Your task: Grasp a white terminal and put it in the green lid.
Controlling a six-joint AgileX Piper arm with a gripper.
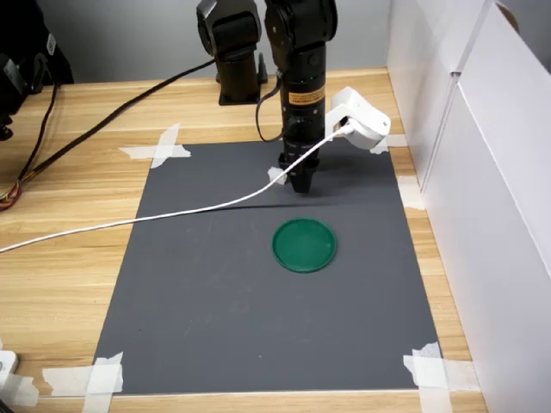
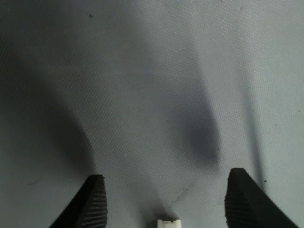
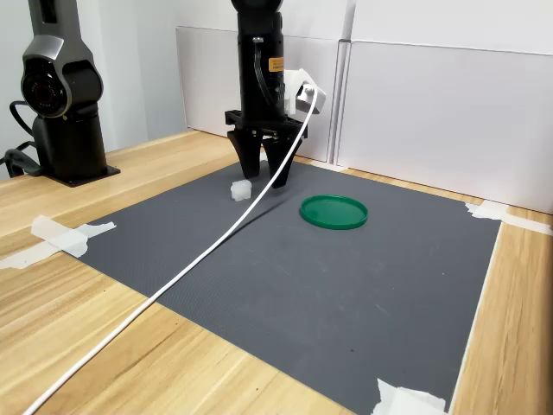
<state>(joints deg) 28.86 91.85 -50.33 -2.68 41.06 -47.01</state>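
A small white terminal [image 1: 275,175] lies on the dark grey mat [image 1: 215,292], just to the first exterior view's left of my gripper [image 1: 301,185]. The gripper points straight down with its tips close to the mat. Its fingers stand open with nothing between them in the second exterior view, where the terminal [image 3: 240,190] sits to the left of the gripper [image 3: 263,181]. In the wrist view the terminal [image 2: 168,223] peeks in at the frame edge, between the two black fingertips [image 2: 95,204] of the gripper [image 2: 168,204]. The green lid [image 1: 304,245] lies flat and empty on the mat, nearer the front [image 3: 333,211].
A white cable [image 1: 155,215] runs from the wrist camera across the mat and off the wooden table. White tape strips [image 1: 159,148] hold the mat's corners. White panels [image 1: 491,189] wall the first exterior view's right side. A black stand [image 3: 62,95] rises at the second exterior view's left.
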